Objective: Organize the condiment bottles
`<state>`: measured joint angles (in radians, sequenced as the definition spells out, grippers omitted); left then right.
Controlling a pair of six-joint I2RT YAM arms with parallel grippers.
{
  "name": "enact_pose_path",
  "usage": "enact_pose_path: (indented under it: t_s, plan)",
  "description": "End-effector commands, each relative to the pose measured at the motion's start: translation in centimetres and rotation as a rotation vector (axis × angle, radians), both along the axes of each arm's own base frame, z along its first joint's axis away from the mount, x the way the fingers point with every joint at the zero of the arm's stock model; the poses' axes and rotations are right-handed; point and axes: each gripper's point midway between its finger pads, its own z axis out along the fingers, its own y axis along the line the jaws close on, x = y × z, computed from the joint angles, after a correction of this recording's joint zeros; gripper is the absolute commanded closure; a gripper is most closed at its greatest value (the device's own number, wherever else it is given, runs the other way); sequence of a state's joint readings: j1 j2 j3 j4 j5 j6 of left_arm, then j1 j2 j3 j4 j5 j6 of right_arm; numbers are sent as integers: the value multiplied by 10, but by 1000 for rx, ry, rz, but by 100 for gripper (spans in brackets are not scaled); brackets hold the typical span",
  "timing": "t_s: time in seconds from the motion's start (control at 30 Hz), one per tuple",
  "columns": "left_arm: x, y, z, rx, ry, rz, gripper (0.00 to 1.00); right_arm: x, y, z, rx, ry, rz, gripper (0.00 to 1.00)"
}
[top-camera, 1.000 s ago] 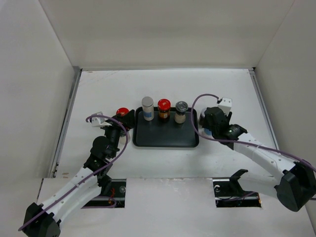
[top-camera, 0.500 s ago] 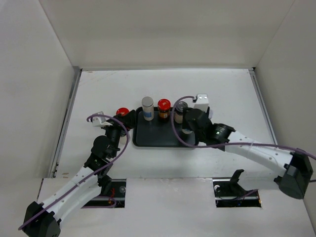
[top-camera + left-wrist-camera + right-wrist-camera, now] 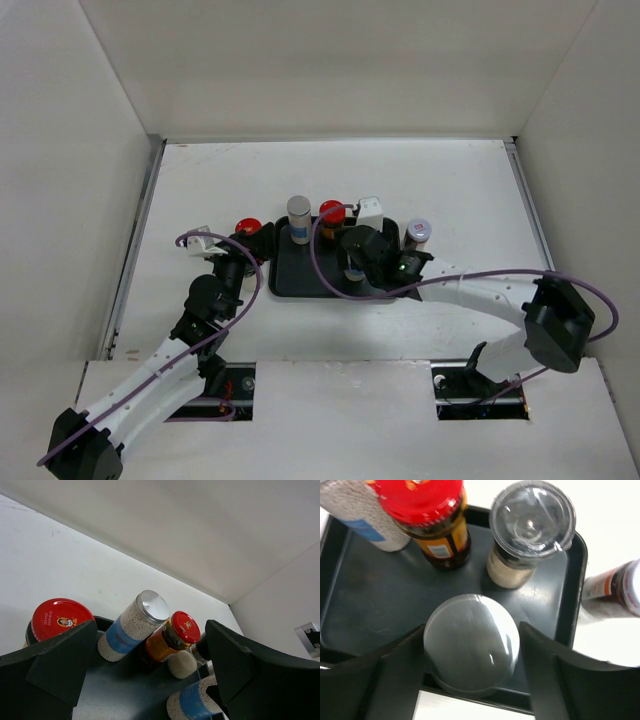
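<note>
Black tray [image 3: 300,280] holds a silver-lidded, blue-labelled jar [image 3: 299,218], a red-lidded jar [image 3: 332,213] and a clear-lidded shaker [image 3: 530,525] in a back row. Another silver-lidded jar [image 3: 471,642] stands at the tray's front edge between the fingers of my right gripper [image 3: 472,630], which is open, its pads close on both sides. It also shows as the blue-labelled jar [image 3: 192,702]. A pale-lidded bottle [image 3: 418,235] stands on the table right of the tray. A red-lidded jar [image 3: 247,226] is left of the tray, beside my open left gripper [image 3: 256,242].
White table [image 3: 200,180] with white walls on three sides. My right arm [image 3: 470,292] stretches across the table's front right to the tray. In the left wrist view the red-lidded jar [image 3: 56,620] sits just outside the left finger [image 3: 55,665].
My right arm swung left from beside the tray's right edge to over its front, bringing the silver-lidded jar, and its jaws widened. The pale-lidded bottle is now uncovered. The left arm stayed still.
</note>
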<state>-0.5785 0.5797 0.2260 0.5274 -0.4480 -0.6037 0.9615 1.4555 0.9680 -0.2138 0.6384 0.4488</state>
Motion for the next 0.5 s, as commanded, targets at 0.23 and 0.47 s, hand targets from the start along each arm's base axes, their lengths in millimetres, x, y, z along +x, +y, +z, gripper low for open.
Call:
enact_pose_path:
  t_s: [0.23,0.47]
  plan:
    - [-2,0,9,-29,-36,-6,10,3,-28,89,225,-187,-53,4]
    - [-2,-2,9,-28,-34,-12,10,46,-142,51,178,-160,-380,7]
